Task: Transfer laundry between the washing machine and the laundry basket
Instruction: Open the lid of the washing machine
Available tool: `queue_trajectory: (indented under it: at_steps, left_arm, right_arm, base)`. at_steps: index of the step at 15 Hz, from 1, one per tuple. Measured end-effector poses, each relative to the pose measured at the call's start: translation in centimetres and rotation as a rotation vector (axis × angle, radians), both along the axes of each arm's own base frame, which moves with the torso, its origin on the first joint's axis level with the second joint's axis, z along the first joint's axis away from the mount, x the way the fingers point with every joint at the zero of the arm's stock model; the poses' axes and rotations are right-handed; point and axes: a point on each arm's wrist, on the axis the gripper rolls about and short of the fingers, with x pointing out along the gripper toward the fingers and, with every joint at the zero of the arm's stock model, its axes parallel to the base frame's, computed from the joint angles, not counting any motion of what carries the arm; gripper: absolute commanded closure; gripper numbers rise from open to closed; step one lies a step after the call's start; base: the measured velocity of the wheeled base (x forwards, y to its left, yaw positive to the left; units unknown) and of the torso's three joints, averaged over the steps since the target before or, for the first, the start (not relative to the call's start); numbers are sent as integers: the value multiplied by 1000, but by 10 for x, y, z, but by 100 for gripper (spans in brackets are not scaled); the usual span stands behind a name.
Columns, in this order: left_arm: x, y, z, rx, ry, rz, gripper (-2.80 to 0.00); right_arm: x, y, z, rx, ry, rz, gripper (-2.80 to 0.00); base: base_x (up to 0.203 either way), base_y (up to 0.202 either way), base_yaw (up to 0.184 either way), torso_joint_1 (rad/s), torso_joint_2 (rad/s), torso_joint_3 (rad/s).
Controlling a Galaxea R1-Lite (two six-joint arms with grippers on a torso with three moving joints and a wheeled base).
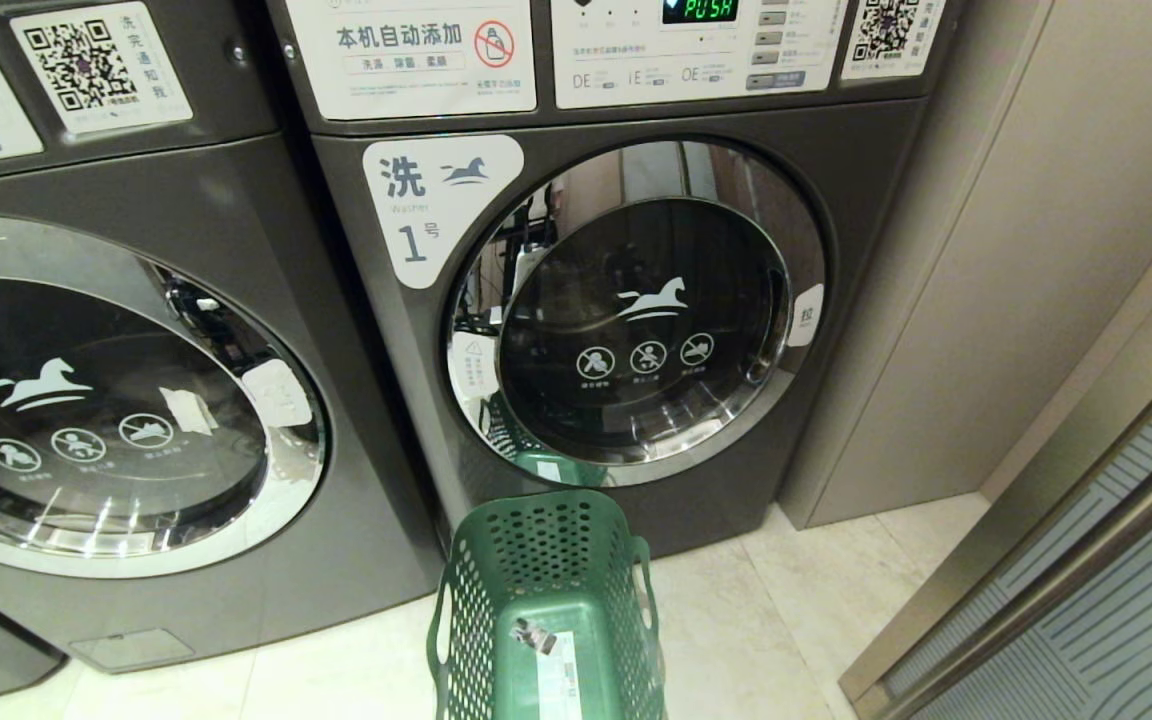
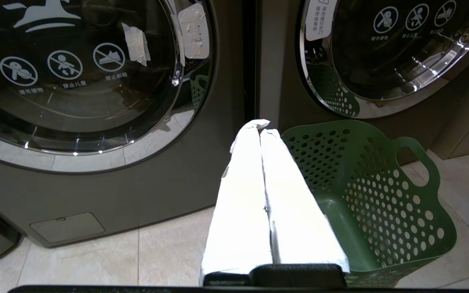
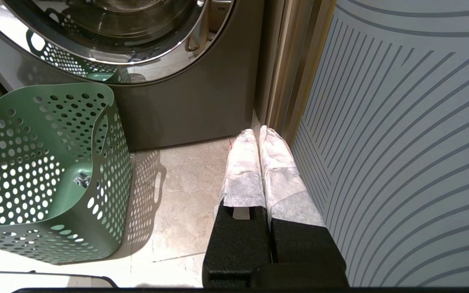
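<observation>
Far left: dark grey front-loading washing machine [image 1: 136, 400], round chrome-rimmed glass door closed, its number label out of view. Just beside it, matching grey machine labelled 1 [image 1: 626, 310], door also closed. Green perforated plastic laundry basket [image 1: 546, 590] on pale floor tiles [image 1: 736, 640] in front of machine 1, white sticker on its floor. Left gripper [image 2: 260, 126] clenched, empty, at basket's rim. Right gripper [image 3: 257, 132] clenched, empty, beside striped grey panel [image 3: 401, 142]. No garments visible.
</observation>
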Motion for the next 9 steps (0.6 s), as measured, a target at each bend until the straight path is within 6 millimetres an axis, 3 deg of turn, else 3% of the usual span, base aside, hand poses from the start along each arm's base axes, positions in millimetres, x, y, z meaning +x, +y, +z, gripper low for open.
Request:
queue_trajectory:
  at_steps: [3, 6, 7, 9]
  left_arm:
    - [-2, 0, 5, 1, -7, -9, 0]
    - [-14, 0, 45, -3, -52, -15, 0]
    - [-14, 0, 60, -11, -38, -17, -280]
    - [-2, 0, 88, -44, 29, -19, -280]
  right_arm:
    - [0, 0, 0, 7, 1, -3, 0]
    - [0, 0, 0, 29, 0, -18, 0]
    - [0, 0, 0, 29, 0, -18, 0]
    - [0, 0, 0, 29, 0, -18, 0]
  base:
    - [0, 0, 0, 0, 0, 0]
    - [0, 0, 0, 0, 0, 0]
    - [0, 0, 0, 0, 0, 0]
    - [0, 0, 0, 0, 0, 0]
